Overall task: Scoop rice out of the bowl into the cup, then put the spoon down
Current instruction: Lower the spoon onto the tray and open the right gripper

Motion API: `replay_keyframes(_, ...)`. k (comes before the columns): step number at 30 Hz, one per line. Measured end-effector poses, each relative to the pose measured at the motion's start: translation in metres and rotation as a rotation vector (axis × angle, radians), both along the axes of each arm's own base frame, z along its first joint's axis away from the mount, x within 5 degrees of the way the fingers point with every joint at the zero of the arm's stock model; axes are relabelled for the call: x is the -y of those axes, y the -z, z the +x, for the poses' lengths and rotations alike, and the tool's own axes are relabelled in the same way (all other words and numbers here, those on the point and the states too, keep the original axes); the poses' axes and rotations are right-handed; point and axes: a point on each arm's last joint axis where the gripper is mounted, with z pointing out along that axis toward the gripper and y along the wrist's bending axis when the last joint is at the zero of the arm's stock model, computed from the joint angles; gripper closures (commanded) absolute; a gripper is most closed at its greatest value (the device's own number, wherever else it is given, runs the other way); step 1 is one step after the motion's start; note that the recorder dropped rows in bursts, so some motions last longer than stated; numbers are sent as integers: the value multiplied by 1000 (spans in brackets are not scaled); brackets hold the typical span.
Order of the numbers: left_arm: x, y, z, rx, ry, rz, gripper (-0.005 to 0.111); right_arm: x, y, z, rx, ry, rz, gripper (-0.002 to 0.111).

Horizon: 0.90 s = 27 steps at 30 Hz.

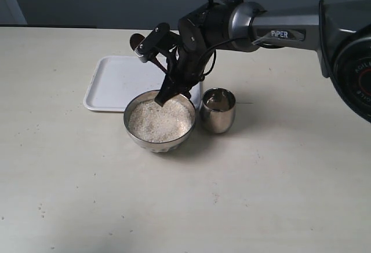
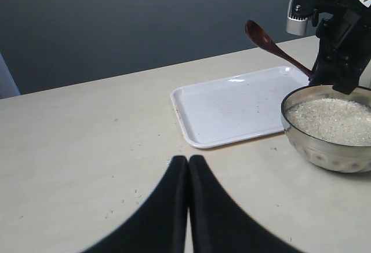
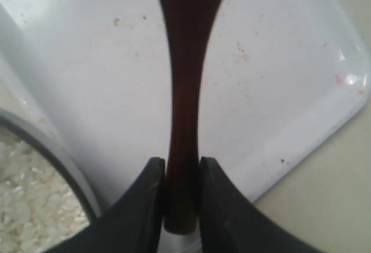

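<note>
My right gripper (image 1: 166,95) is shut on the handle end of the dark reddish-brown spoon (image 1: 137,41), just above the far rim of the steel bowl (image 1: 134,130). The spoon slants up and away, its oval end raised over the tray. In the right wrist view the handle (image 3: 185,85) is pinched between the fingers (image 3: 152,195) of that gripper (image 3: 182,169). White rice (image 1: 159,121) fills the bowl. The steel cup (image 1: 218,111) stands just right of the bowl. The left wrist view shows my left gripper (image 2: 188,161) shut and empty over the table, with the spoon (image 2: 268,42) and bowl (image 2: 316,149) beyond.
A white tray (image 1: 116,82) lies behind the bowl and touches it; in the right wrist view the tray (image 3: 278,62) lies under the spoon. A few stray grains dot the table (image 2: 124,198) near my left gripper.
</note>
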Motion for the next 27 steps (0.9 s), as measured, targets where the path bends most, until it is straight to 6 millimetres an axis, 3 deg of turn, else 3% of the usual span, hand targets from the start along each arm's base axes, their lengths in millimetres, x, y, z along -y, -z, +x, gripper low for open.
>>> replay_keyframes(7,0,0,0,0,0,0,106,0,0,0,-1,0,-1,107)
replay_keyframes(15,0,0,0,0,0,0,106,1,0,-1,-8,0,-10,68)
replay_keyframes(27,0,0,0,0,0,0,106,2,1,0,-12,2,-14,68)
